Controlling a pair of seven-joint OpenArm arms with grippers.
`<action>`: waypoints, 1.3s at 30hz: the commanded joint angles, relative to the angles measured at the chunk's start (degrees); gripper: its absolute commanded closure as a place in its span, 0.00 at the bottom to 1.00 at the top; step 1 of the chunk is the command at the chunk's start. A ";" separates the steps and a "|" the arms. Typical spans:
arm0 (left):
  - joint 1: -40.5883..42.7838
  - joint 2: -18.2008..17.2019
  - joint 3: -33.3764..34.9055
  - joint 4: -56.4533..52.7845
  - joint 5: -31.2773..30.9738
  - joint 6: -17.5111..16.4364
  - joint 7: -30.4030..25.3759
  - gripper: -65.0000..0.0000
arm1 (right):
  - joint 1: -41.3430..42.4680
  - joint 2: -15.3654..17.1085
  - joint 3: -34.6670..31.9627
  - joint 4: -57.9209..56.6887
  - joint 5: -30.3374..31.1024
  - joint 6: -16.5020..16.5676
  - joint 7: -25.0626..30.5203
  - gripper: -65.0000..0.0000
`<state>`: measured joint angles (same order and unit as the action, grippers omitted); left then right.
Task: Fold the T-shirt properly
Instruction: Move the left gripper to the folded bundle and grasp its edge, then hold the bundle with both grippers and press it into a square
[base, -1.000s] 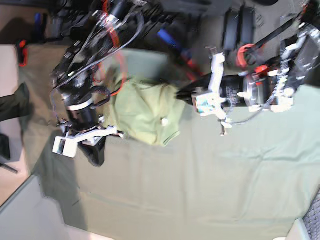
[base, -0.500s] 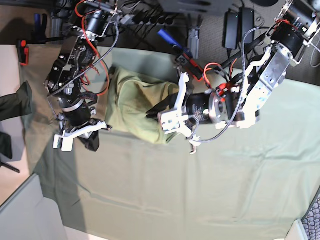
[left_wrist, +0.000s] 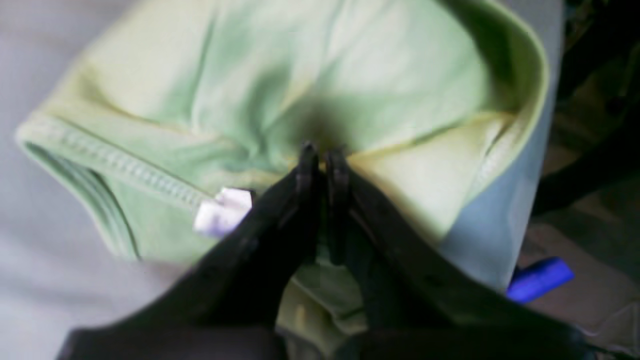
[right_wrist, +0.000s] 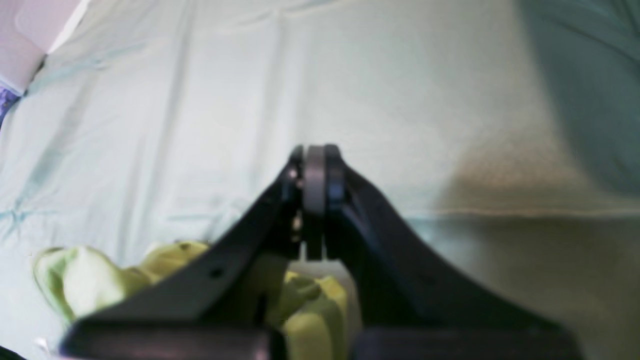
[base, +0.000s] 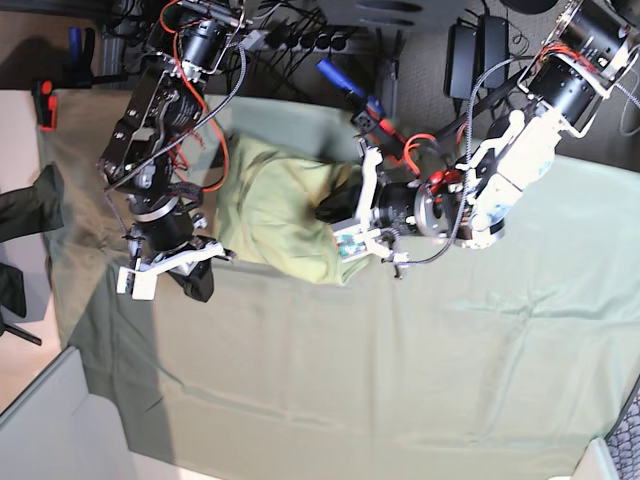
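The pale yellow-green T-shirt (base: 275, 210) lies bunched at the back of the dull green table cloth (base: 400, 380). In the left wrist view the T-shirt (left_wrist: 300, 75) fills the frame, its ribbed collar and a white label (left_wrist: 222, 212) to the left. My left gripper (left_wrist: 322, 150) is shut above it, with nothing between its tips. In the base view this left gripper (base: 335, 208) is at the shirt's right edge. My right gripper (right_wrist: 315, 150) is shut with nothing between its tips, pointing over bare cloth. Part of the T-shirt (right_wrist: 80, 285) lies under it. In the base view the right gripper (base: 200, 285) is just off the shirt's lower left corner.
Cables, power bricks (base: 470, 50) and a blue-handled tool (base: 335, 75) lie beyond the table's back edge. A dark garment (base: 30, 205) and a red clamp (base: 45, 105) are at the left side. A pale panel (base: 50, 420) stands at the near left corner.
The left arm swung in from the right over the shirt's right edge, then drew slightly up and back. The shirt's right side lies about as it did. The right arm shifted only slightly.
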<state>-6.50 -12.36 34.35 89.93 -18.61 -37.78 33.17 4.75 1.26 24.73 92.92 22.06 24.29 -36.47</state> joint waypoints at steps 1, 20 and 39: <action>-1.09 -0.61 -0.22 0.59 -0.59 -0.22 -0.85 0.96 | 1.07 0.33 0.00 0.98 0.87 2.99 1.25 1.00; -2.58 -6.84 -2.23 0.59 -0.63 -0.42 -1.44 0.96 | -2.49 -0.35 -0.59 8.55 23.80 5.07 -10.62 1.00; -3.50 -6.84 -3.72 0.98 -2.75 -0.39 0.11 0.96 | -5.38 3.74 -8.98 -8.20 13.60 5.79 -4.74 1.00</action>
<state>-8.62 -19.05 31.09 89.82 -20.60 -37.98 34.28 -0.99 4.93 15.84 84.14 35.73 26.74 -40.95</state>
